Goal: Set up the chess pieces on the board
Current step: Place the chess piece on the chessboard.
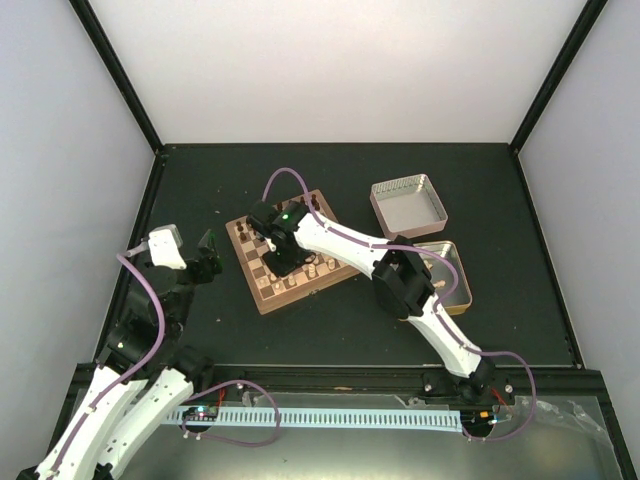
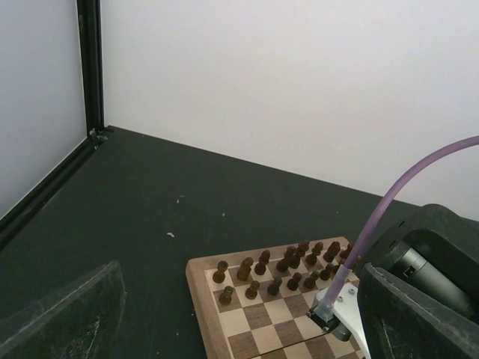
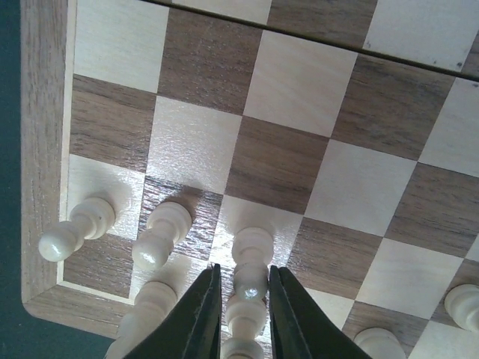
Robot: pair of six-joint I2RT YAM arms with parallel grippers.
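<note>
Table (image 1: 330,180): dark, matte, white walls round it. Board (image 1: 262,292) lies near its middle, turned at an angle; checkered wood with a brown border. Square silvery-pink lid (image 1: 408,205) and gold tin (image 1: 455,272) sit off the board's right side in the overhead view, apart from it. Tin's contents are too small to make out.

Right tool (image 3: 243,269) is down over a corner of the board, on the side away from the dark pieces (image 2: 277,273). Its jaws are nearly together, with one pale chess piece (image 3: 251,254) between them. That piece stands upright on a square in the second row in from the board's edge. Slivers of gap seem to show on either side; cannot tell whether it is pinched or free. Left tool (image 1: 207,250) hangs off the board's left side, jaws spread wide, nothing in them.

More pale chess pieces stand just beside that one in the same corner. Dark pieces fill two rows at the board's opposite edge.

Step, as I read it: seating a pale piece in its row. Next move calls for parting the jaws a little more and rising straight up, since the neighbours are close enough to knock. Then fetch another.

Writing: none legible; no brand or label seen.
</note>
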